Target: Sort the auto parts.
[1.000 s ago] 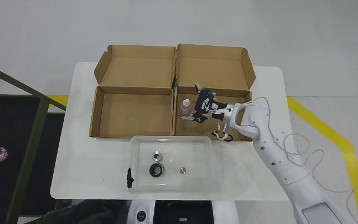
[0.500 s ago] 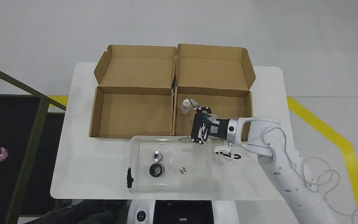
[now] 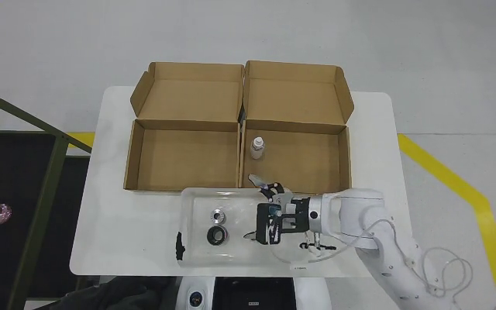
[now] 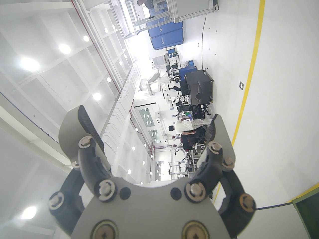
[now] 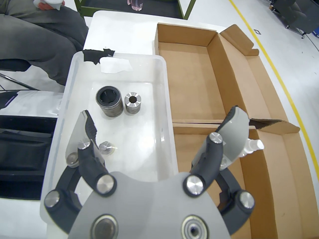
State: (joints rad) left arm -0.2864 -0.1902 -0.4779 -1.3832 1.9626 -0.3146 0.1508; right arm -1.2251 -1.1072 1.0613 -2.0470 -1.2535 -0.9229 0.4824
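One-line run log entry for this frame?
right gripper open over clear bin | left gripper open | in bin: dark bearing, silver collet, small stud | white bottle in right box

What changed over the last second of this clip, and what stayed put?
The right gripper swung from above the right cardboard box, beside the white bottle, back toward the robot. It now hangs open and empty over the clear bin. Nothing was gripped or released. The bottle stands where it was, and the dark bearing, silver collet and small silver piece are in the bin as before.
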